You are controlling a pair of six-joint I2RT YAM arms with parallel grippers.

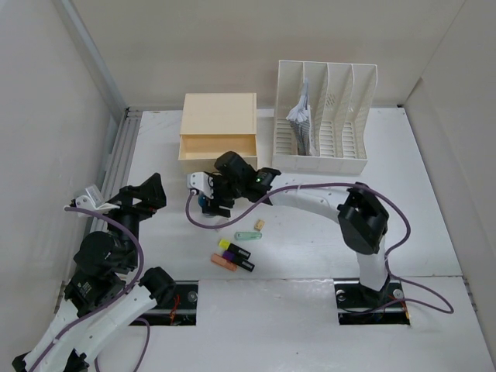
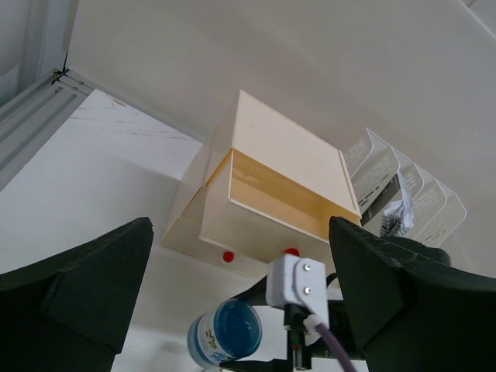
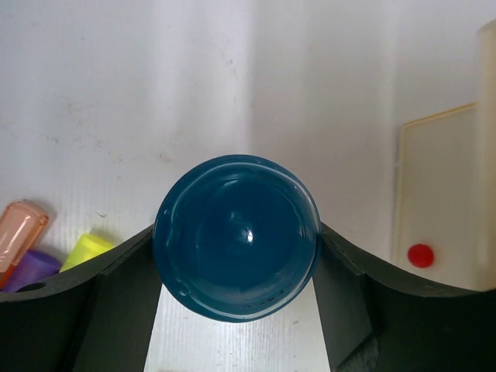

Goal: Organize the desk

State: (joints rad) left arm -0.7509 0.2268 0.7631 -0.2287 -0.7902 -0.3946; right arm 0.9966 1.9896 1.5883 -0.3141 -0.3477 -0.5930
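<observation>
The white desk (image 1: 310, 232) holds a cream drawer box (image 1: 218, 116) with its top drawer (image 1: 217, 146) pulled out. My right gripper (image 1: 211, 195) reaches left in front of the box and is shut on a small blue jar (image 1: 205, 204). The right wrist view shows the jar (image 3: 236, 236) end-on, pinched between both black fingers (image 3: 345, 271). In the left wrist view the jar (image 2: 229, 332) sits low, below the box (image 2: 271, 186). My left gripper (image 1: 151, 192) is open and empty, left of the jar, with its jaws wide apart (image 2: 240, 232).
A white slotted file rack (image 1: 325, 116) with crumpled paper stands at the back right. Orange, purple and yellow markers (image 1: 234, 256) lie near the front, also in the right wrist view (image 3: 31, 256). A green piece (image 1: 248, 235) and a tan piece (image 1: 259, 225) lie nearby.
</observation>
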